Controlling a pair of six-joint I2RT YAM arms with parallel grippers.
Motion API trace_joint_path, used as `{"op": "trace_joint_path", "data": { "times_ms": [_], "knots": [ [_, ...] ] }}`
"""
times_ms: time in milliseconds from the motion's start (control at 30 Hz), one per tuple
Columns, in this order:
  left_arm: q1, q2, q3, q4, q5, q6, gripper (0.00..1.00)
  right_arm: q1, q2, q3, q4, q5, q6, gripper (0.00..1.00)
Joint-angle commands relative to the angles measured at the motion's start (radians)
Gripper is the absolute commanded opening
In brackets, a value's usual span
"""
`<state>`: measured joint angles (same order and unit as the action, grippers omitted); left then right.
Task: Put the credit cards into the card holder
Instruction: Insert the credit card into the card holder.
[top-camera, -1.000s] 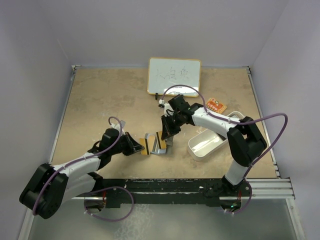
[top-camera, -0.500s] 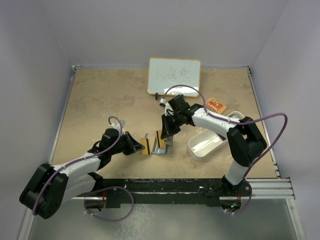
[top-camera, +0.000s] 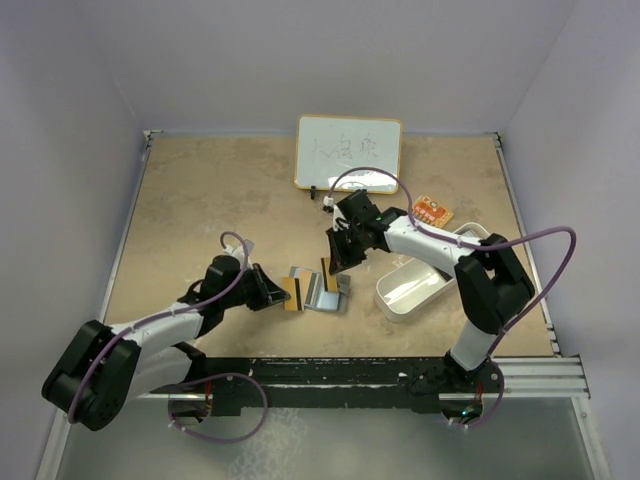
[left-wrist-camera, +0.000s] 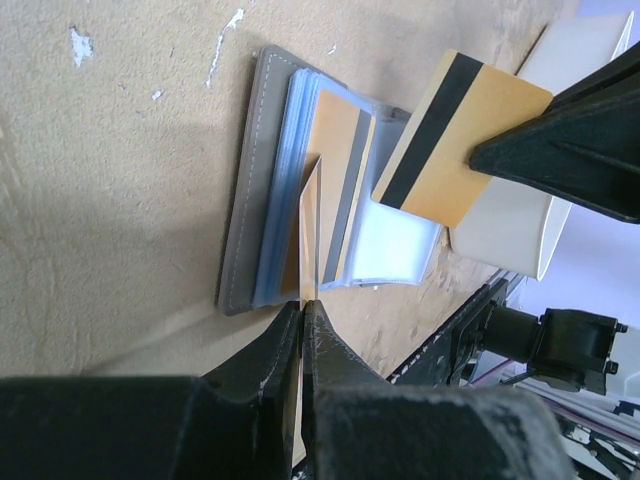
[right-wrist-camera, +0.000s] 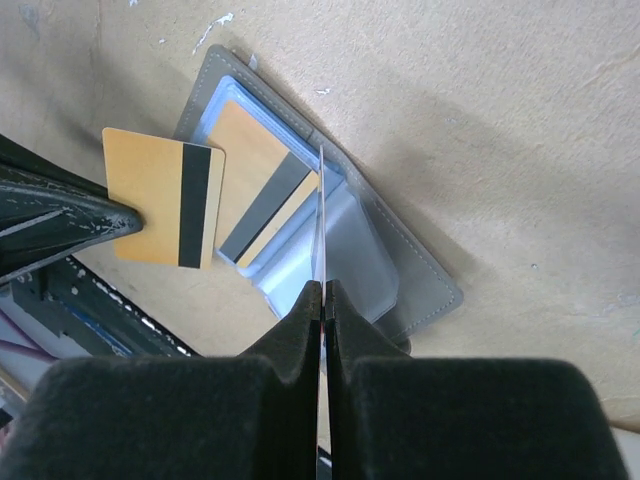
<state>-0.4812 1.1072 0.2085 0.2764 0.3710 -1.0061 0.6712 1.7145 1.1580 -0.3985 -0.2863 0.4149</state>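
Wrist views most clearly reveal an orange card (right-wrist-camera: 262, 180) inside the open card holder (right-wrist-camera: 430, 292).

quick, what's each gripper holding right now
left gripper: jaws shut on an orange-gold card
right gripper: jaws shut on a second orange-gold card

Soft even light; wrist-view foregrounds slightly blurred.

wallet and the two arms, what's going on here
Both arms are working at the open wallet. The left gripper is shut on a gold card, the right gripper on a second card. A third card sits in the wallet's clear sleeve; neither held card is in yet.
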Motion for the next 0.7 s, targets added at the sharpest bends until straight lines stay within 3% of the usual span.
{"op": "trace_joint_path", "data": {
  "times_ms": [0, 400, 667],
  "knots": [
    [-0.008, 0.005, 0.049, 0.041, 0.018, 0.036, 0.0, -0.001, 0.029, 0.015, 0.046, -0.012, -0.067, 0.0],
    [-0.008, 0.038, 0.075, 0.031, 0.025, 0.052, 0.0, 0.0, 0.112, 0.061, 0.092, -0.076, -0.153, 0.0],
    [-0.008, 0.096, 0.118, -0.019, 0.026, 0.085, 0.0, 0.0, 0.145, 0.101, 0.033, -0.12, -0.239, 0.0]
  ]
}}
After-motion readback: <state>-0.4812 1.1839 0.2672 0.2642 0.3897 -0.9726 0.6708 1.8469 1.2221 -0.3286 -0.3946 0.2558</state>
